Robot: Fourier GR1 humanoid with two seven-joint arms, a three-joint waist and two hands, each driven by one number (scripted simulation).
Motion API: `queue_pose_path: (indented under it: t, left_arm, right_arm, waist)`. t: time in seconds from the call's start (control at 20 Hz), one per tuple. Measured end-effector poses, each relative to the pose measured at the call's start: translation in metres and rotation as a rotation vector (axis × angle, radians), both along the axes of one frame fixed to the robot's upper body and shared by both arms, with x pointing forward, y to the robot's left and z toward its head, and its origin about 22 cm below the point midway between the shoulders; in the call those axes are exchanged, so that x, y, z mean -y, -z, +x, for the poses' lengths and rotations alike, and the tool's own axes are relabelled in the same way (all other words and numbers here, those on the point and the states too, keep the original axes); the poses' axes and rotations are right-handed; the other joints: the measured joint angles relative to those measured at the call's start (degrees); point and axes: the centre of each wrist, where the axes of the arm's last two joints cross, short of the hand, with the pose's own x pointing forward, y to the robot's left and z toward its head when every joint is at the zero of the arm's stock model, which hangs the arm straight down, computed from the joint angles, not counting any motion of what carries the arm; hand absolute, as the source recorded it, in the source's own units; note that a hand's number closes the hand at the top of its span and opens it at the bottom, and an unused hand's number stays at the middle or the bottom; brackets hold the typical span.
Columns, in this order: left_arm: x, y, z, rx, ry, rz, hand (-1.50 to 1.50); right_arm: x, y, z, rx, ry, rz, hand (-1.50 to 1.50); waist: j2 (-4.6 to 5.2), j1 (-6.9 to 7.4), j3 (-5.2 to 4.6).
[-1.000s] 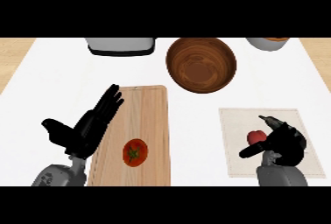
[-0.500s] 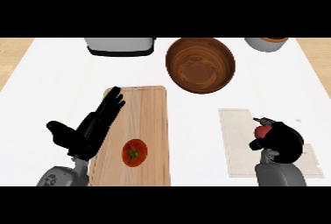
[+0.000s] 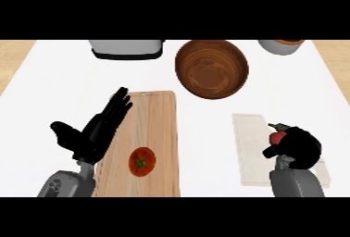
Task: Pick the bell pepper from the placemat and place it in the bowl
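Pepper sits in the right hand, whose fingers curl round it, above the placemat in the head view. Judge the pick as done; you have the carry to the bowl left. Left hand rests with fingers straight.

head view, steeply down, counter

White counter top between light wooden strips at both sides
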Motion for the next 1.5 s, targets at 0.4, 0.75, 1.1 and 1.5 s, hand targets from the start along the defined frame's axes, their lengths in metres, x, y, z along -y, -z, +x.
queue_pose_path:
  t: [0.4, 0.75, 1.1, 1.5]
  left_arm:
    - [0.022, -0.007, 0.003, 0.011, 0.093, -0.002, 0.00]
    - [0.030, -0.009, 0.008, 0.010, 0.110, 0.001, 0.00]
    - [0.023, -0.001, 0.009, -0.005, 0.091, -0.001, 0.00]
    - [0.015, -0.003, 0.005, -0.014, 0.059, 0.001, 0.00]
  right_arm:
    - [-0.105, -0.016, 0.023, 0.005, -0.495, -0.046, 1.50]
    - [-0.194, -0.060, 0.033, 0.082, -0.818, -0.134, 1.50]
    - [-0.245, -0.129, 0.029, 0.293, -0.937, -0.192, 1.50]
    - [-0.273, -0.192, 0.026, 0.470, -0.955, -0.269, 1.50]
  waist:
    - [1.21, 5.77, 0.68]
    - [1.18, 6.53, 0.78]
    - [0.61, 5.18, 0.70]
    - [0.07, 3.60, 0.67]
